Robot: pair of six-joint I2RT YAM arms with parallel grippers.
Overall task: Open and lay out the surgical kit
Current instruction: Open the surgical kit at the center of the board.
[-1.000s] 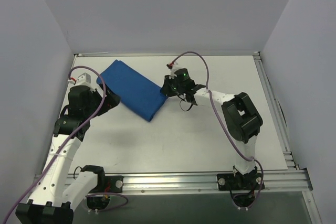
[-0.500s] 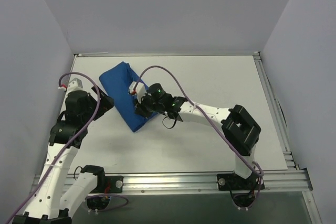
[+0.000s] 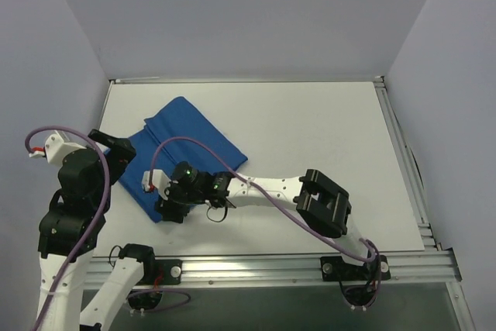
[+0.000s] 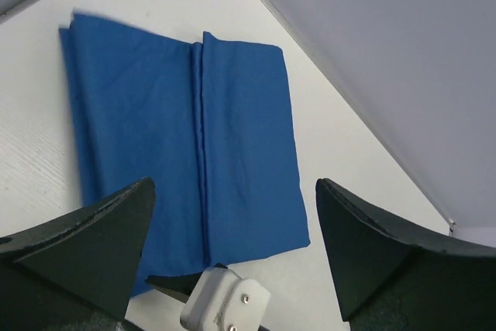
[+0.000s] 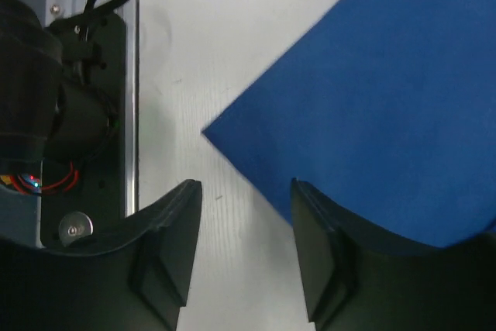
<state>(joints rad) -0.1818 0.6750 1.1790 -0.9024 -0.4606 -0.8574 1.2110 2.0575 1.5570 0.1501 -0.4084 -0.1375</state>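
Left wrist cam shows a fold ridge running down the blue wrap (image 4: pixel 232 137), and the top view shows it too. The wrap lies flat on the table (image 3: pixel 325 129). Right gripper (image 5: pixel 246 185) is half-open at the wrap's near corner, gripping nothing. Left gripper (image 4: pixel 234 184) is wide apart above the wrap, empty.

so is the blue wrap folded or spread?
Folded: the blue wrap shows a fold line down its middle and stacked layers at one edge.

Matt blue cloth wrap (image 3: pixel 190 122), softly creased, smooth white faintly grained table (image 3: pixel 325 129), silvery metal rail (image 3: pixel 256 267)
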